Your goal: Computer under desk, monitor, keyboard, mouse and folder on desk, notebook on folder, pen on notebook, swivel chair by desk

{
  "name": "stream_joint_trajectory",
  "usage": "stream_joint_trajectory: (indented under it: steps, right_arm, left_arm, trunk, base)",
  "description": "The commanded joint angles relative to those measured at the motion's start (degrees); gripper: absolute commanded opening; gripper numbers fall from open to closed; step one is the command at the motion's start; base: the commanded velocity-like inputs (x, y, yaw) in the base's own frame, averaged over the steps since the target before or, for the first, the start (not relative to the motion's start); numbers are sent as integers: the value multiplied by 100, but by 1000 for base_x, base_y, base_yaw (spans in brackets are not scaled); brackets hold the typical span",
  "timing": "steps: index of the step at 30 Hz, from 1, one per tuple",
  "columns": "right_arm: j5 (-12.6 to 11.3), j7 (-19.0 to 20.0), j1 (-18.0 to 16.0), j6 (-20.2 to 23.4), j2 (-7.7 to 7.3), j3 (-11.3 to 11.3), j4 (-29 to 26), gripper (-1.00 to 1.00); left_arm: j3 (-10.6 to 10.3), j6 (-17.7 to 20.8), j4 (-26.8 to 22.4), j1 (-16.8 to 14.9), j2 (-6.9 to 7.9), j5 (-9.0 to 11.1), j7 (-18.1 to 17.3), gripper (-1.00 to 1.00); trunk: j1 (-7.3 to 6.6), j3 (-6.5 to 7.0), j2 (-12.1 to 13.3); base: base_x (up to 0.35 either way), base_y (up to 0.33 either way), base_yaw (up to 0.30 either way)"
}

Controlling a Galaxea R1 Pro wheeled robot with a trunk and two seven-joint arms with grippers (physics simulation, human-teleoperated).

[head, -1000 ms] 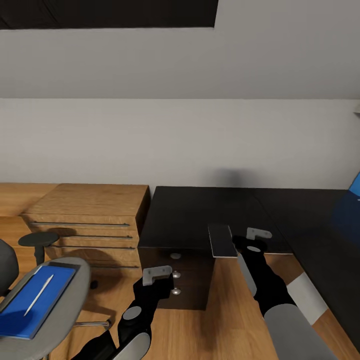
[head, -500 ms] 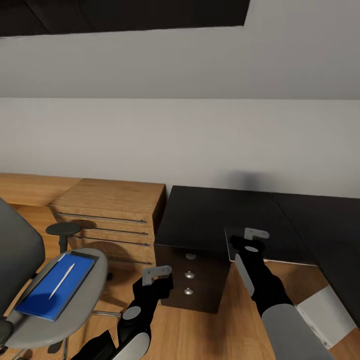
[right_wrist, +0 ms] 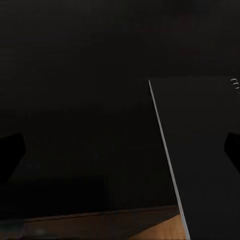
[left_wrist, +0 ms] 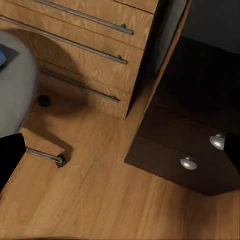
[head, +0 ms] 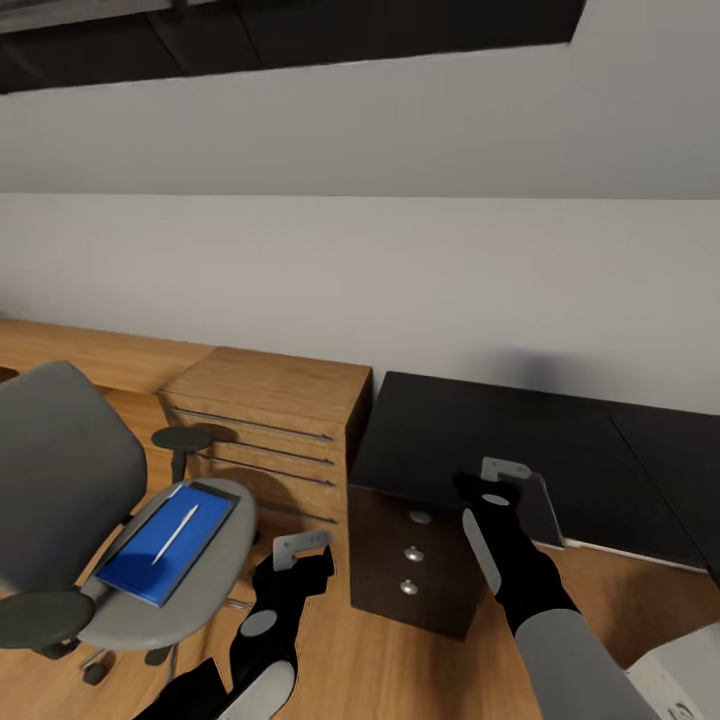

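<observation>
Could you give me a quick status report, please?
Both grippers empty, open. Folder with pen on swivel chair; notebook on desk. Nothing blocking.

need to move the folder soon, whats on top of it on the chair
A thin white pen lies lengthwise on the blue folder, which rests flat on the swivel chair seat. Whether anything lies under the folder cannot be seen; it covers that part of the seat.

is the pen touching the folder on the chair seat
Touching. The head view shows the pen lying flat across the folder on the swivel chair seat, with blue on both sides of it and no gap.
</observation>
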Motion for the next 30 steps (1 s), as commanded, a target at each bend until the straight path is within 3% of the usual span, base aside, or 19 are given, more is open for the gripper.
stream_joint_trajectory:
  steps: [1, 6, 8, 12, 30]
  right_arm:
    - [-51, -34, -2, 17, 0, 2, -10, 100]
    - [-45, -31, -1, 17, 0, 35, 49, 100]
    - [-48, -39, -1, 17, 0, 215, 72, 100]
    - [-48, -41, -1, 17, 0, 287, 78, 100]
    - [-34, -42, -1, 17, -8, 292, 78, 100]
  left_arm:
    - [5, 36, -6, -10, 1, 16, 37, 100]
    - [79, 40, 0, -10, -7, 19, 31, 100]
    - [86, 44, 70, -10, -23, 20, 30, 100]
    - [83, 45, 189, -10, -41, 19, 30, 100]
    - [57, 45, 198, -10, -50, 12, 30, 100]
  trunk:
    - [0, -9, -4]
    - [0, -27, -4]
    - [0, -39, -4]
    - [0, -64, -4]
    - [0, -179, -4]
  base:
    - [0, 0, 269]
    - [0, 0, 259]
    - [0, 0, 224]
    - [0, 0, 212]
    - [0, 0, 210]
